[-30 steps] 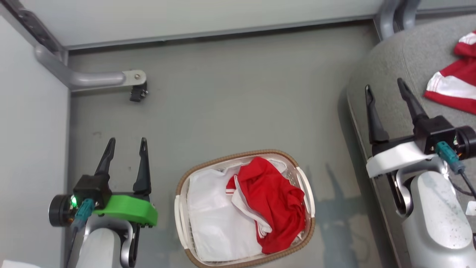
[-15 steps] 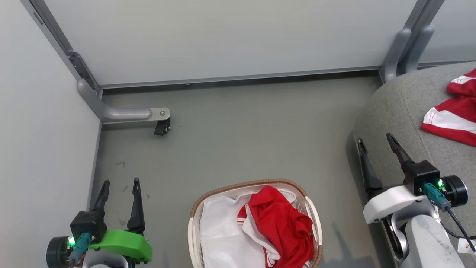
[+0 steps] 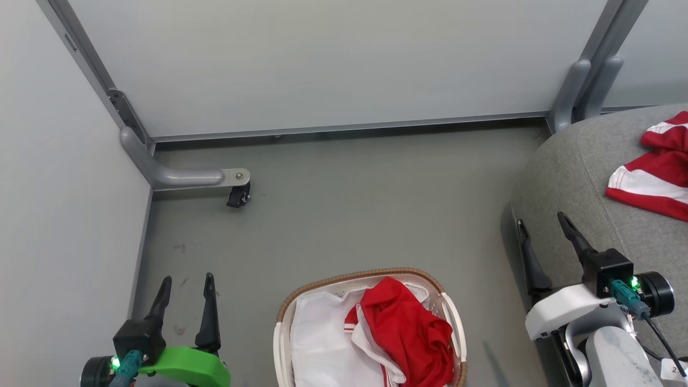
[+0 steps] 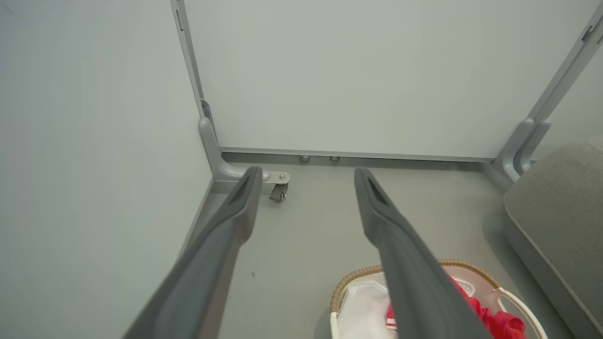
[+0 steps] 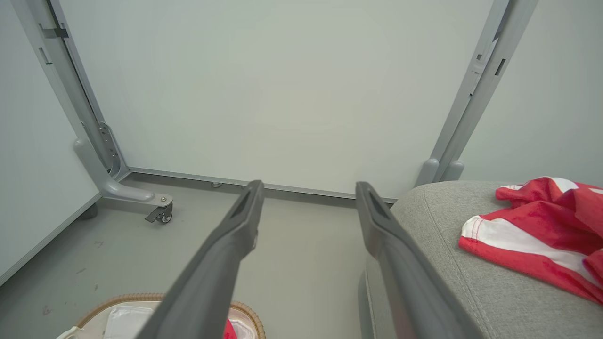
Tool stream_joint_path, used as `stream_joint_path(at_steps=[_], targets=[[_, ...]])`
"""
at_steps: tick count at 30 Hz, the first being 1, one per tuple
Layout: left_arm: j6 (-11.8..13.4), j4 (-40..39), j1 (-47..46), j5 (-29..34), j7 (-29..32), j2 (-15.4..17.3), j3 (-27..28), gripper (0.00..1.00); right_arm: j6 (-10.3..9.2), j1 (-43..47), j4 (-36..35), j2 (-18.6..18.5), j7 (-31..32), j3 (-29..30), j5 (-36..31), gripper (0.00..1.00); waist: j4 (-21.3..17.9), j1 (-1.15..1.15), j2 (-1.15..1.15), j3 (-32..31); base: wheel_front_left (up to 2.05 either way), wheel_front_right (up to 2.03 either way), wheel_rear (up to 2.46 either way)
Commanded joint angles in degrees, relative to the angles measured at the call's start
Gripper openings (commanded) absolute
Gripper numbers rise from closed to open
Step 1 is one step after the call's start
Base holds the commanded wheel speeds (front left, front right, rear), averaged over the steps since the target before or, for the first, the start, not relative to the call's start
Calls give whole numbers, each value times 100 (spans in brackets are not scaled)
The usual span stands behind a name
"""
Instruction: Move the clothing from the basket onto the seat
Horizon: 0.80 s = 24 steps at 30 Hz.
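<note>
The basket (image 3: 291, 307) stands on the floor at the bottom centre, with a red garment (image 3: 411, 333) heaped on the right over its white liner (image 3: 317, 344). A red garment with white bands (image 3: 653, 172) lies on the grey seat (image 3: 570, 161) at the right. My left gripper (image 3: 186, 280) hangs open at the lower left, left of the basket, holding nothing. My right gripper (image 3: 540, 221) is open beside the seat's rounded edge, empty. The left wrist view has the basket (image 4: 358, 275) at the lower right. The right wrist view has the banded garment (image 5: 532, 235) on the seat (image 5: 443, 221).
Pale partition panels close in the back and left. A grey metal foot with a small black castor (image 3: 238, 194) juts out onto the floor at the back left. Another grey post (image 3: 578, 91) stands at the back right beside the seat. Grey floor (image 3: 365, 204) lies between basket and wall.
The whole head view has shifted downward as the camera moved, so the basket now sits at the bottom edge. Both grippers stay open and empty; the garments lie as before.
</note>
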State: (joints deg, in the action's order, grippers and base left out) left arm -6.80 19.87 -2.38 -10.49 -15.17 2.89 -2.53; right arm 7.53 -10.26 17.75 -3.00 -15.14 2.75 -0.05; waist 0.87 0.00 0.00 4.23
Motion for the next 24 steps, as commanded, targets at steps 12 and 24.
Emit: stream_joint_path(at_steps=[12, 24], targets=[[-46, 255, -549, -250, 3, 7, -463, 100, -8, -495, -327, -1, -2, -101, 75, 100, -240, 0, 0, 694, 0, 0, 0], [-76, 598, -1492, -406, 3, 10, -1048, 100, -8, -1291, -713, 2, -1, -383, 346, 100, -711, 0, 0, 1795, 0, 0, 0]])
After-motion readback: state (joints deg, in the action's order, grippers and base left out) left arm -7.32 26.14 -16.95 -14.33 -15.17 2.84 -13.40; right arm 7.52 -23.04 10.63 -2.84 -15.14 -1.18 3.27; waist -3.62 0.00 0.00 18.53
